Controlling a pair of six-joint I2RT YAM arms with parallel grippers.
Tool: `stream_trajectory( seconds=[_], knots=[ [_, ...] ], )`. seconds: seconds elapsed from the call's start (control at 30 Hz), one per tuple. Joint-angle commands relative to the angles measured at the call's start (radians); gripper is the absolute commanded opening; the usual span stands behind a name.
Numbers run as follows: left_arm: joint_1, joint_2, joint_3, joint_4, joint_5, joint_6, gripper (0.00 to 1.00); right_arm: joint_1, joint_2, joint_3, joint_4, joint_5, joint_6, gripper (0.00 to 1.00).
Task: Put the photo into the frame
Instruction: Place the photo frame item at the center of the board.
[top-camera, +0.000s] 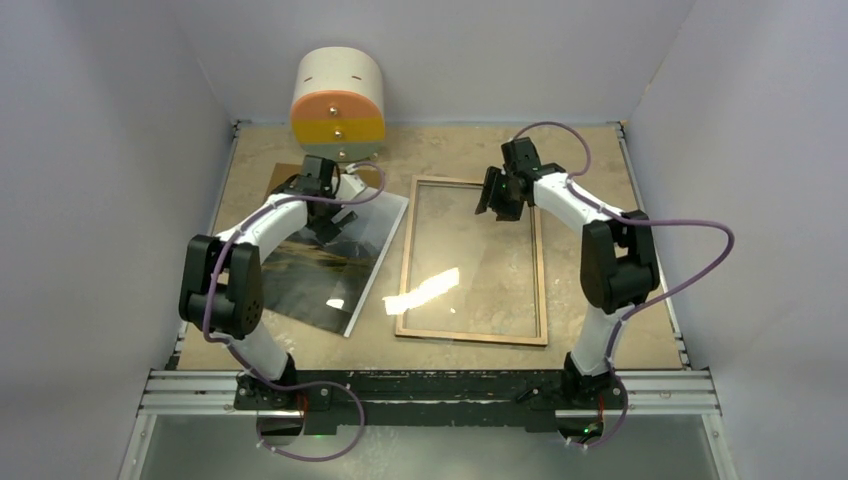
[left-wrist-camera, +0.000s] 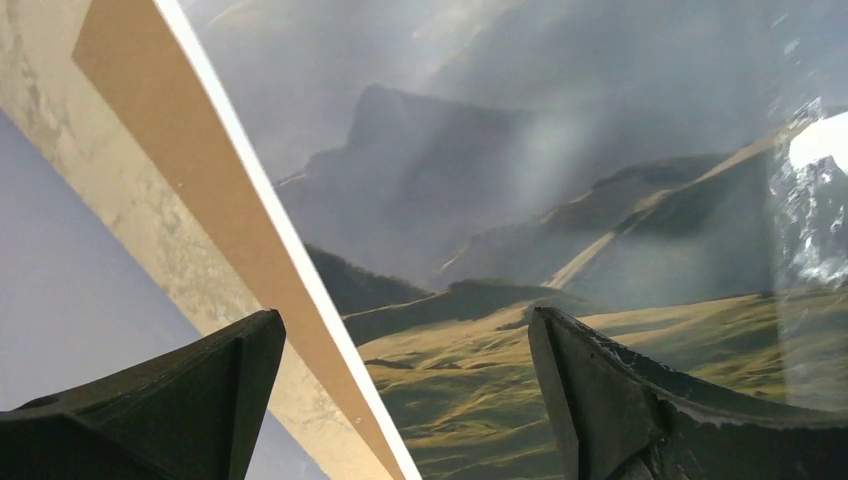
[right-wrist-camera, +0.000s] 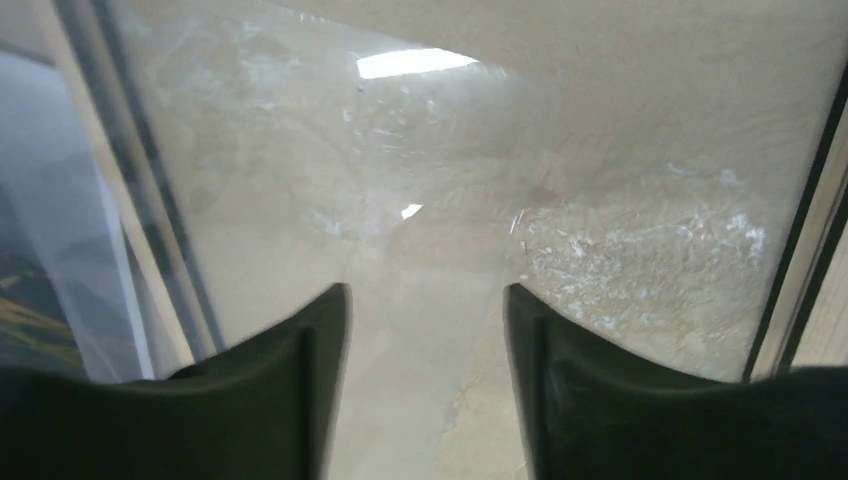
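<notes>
The photo (top-camera: 325, 275), a dark landscape with a thin white border, lies on the table at the left, its far end resting on a brown backing board (top-camera: 288, 172). The frame (top-camera: 541, 280) lies flat at the centre with its light-brown wood side up, and the table shows through its glass pane. My left gripper (top-camera: 335, 222) is open and empty over the photo's far part. In the left wrist view the left gripper (left-wrist-camera: 405, 400) straddles the photo (left-wrist-camera: 520, 200) edge and the board (left-wrist-camera: 190, 160). My right gripper (top-camera: 497, 195) is open and empty above the frame's far right part. In the right wrist view the right gripper (right-wrist-camera: 425, 380) hangs over the glass (right-wrist-camera: 560, 180).
A white, orange and yellow cylindrical box (top-camera: 337, 100) stands at the back, just behind the left gripper. Grey walls close in the table on three sides. The frame's dark right edge (right-wrist-camera: 800, 260) and a corner of the photo (right-wrist-camera: 30, 320) show in the right wrist view.
</notes>
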Motion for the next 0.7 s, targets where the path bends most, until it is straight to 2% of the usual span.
stream_trajectory(
  seconds=[0.0,0.1,0.2,0.37,0.5,0.67],
  knots=[
    [-0.049,0.03,-0.012,0.032,-0.029,-0.03,1.0,-0.014,-0.001,0.032,-0.051,0.062,0.003,0.74],
    [-0.069,0.041,-0.017,0.044,-0.036,-0.034,1.0,-0.016,-0.045,-0.006,-0.034,0.057,0.03,0.91],
    [-0.077,0.048,-0.023,0.054,-0.04,-0.035,1.0,-0.016,-0.109,-0.078,-0.015,0.021,0.057,0.98],
    [-0.082,0.062,-0.028,0.072,-0.038,-0.041,1.0,-0.016,-0.221,-0.288,0.023,-0.09,0.115,0.99],
    [-0.094,0.074,-0.029,0.08,-0.033,-0.048,1.0,-0.016,-0.347,-0.534,0.189,-0.228,0.182,0.99],
    [-0.116,0.089,-0.033,0.087,-0.042,-0.054,1.0,-0.016,-0.413,-0.68,0.293,-0.302,0.259,0.99]
  ],
)
